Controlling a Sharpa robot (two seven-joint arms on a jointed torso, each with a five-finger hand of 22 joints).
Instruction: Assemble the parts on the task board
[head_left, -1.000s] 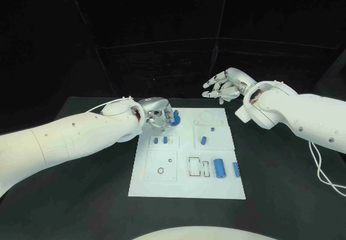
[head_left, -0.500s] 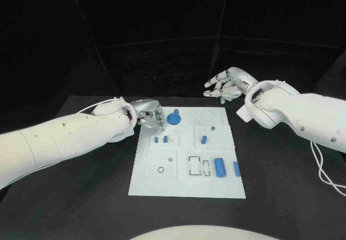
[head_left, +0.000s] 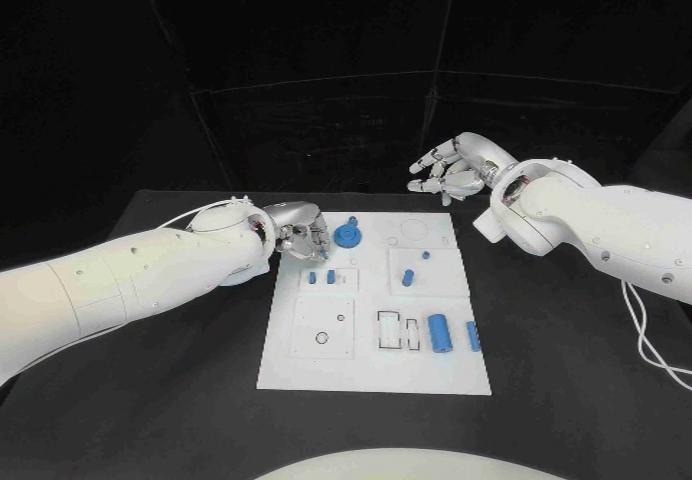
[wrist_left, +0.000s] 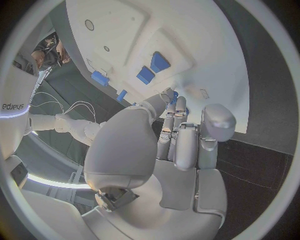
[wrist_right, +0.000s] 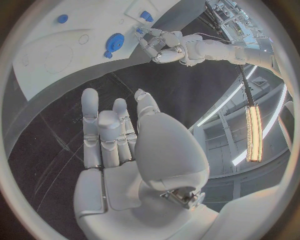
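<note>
A white task board (head_left: 372, 375) lies in the middle of a black table (head_left: 144, 400), seen from above. The robot's left arm reaches in from the left of the frame. Its left hand (head_left: 306, 236) rests at the board's upper left corner with fingers partly closed on a small blue piece. Just to the right of those fingers, apart from them, a round blue disc part (head_left: 348, 237) sits on the board's top left section.

Below the disc, two small blue blocks (head_left: 322, 278) lie side by side. To their right, in the next section, a small blue peg (head_left: 410, 279) stands with a tiny blue piece (head_left: 426, 257) above it. Lower right on the board, a larger blue cylinder (head_left: 438, 335) lies next to a thinner blue rod (head_left: 472, 338), both beside a rectangular outline.

The right arm enters from the right of the frame. Its right hand (head_left: 456, 170) hangs in the air above and behind the board's upper right corner, well apart from it, fingers loosely curled yet separated, holding nothing.
</note>
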